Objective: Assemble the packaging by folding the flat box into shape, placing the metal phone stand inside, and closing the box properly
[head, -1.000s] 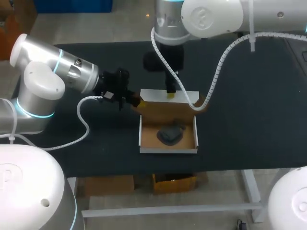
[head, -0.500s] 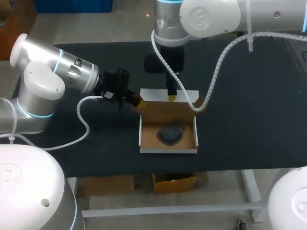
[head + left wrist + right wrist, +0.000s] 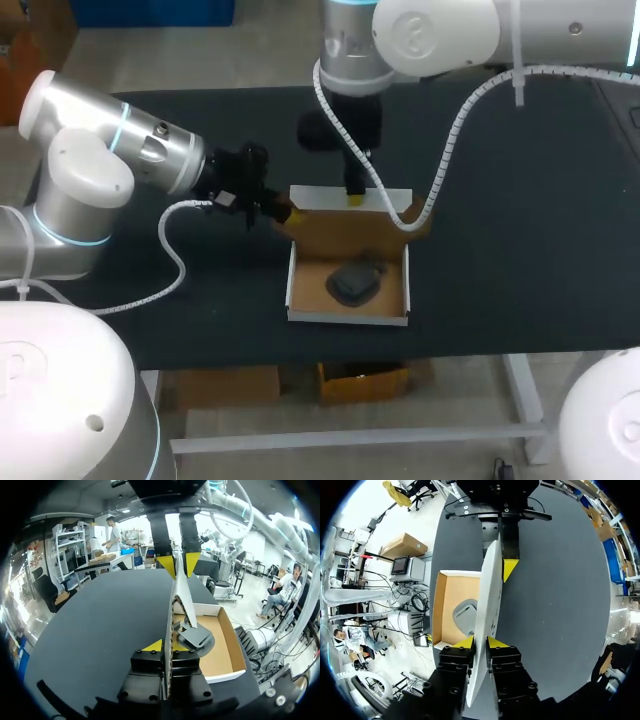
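The cardboard box, white outside and brown inside, lies open at the table's middle. Its lid stands upright along the back wall. The dark grey phone stand lies inside. My left gripper is shut on the lid's left edge. My right gripper comes down from above and pinches the lid's top edge. In the left wrist view the lid runs edge-on from my left gripper to the right gripper. The right wrist view shows my right gripper clamping the lid, with the stand beside it.
A small brown side flap sticks out at the lid's right end. The right arm's white spiral cable hangs over the black table. Bare tabletop stretches to the right of the box and in front of the left arm.
The box and its upright lid are almost exactly where they were, and so is the right gripper. The left arm has stayed where it was.
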